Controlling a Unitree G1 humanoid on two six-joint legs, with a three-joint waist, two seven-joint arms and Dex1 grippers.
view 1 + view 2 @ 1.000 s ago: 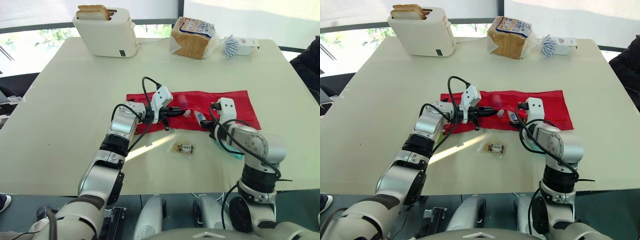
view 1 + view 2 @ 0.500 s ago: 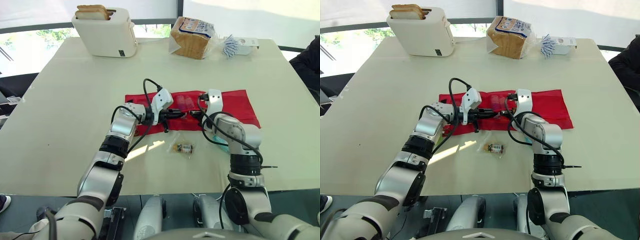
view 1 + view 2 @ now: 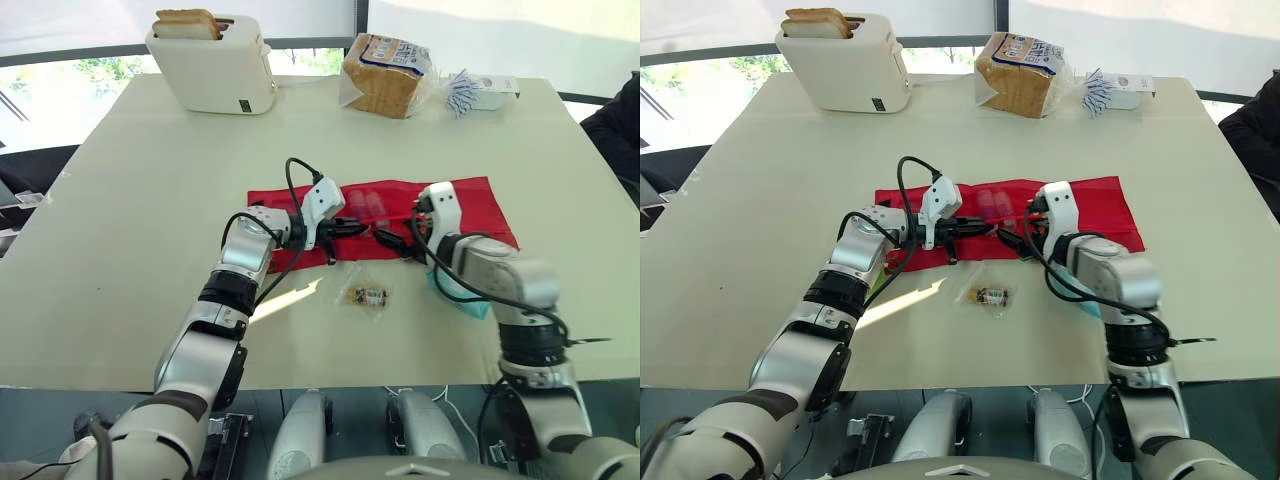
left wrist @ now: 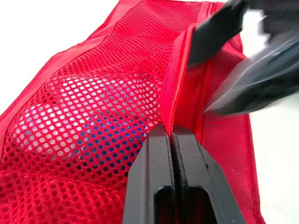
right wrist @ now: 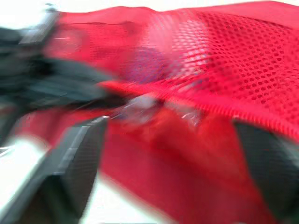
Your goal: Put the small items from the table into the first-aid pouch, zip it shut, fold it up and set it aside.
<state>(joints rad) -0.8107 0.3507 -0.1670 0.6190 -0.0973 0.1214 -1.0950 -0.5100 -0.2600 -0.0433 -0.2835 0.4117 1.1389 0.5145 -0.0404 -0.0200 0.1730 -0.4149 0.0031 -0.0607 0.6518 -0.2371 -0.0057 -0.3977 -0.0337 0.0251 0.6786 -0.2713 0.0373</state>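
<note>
We are working with the red first-aid pouch (image 3: 470, 205) lying flat and unfolded at the centre of the table (image 3: 130, 200). We are pinching it with the left gripper (image 3: 352, 228): in the left wrist view both black fingers (image 4: 154, 158) are pressing together on the zip seam beside the mesh pocket (image 4: 93, 107), through which something blue is showing. We are holding the right gripper (image 3: 395, 240) just beside the left one, over the pouch's near edge. Its fingers (image 5: 79, 158) are standing wide apart and are gripping nothing.

A small packet (image 3: 366, 296) is lying on the table just in front of the pouch, apart from it. A teal item (image 3: 462, 303) is lying partly under the right forearm. A toaster (image 3: 212, 70) and a bread bag (image 3: 385, 75) are standing at the far edge, well apart from the pouch.
</note>
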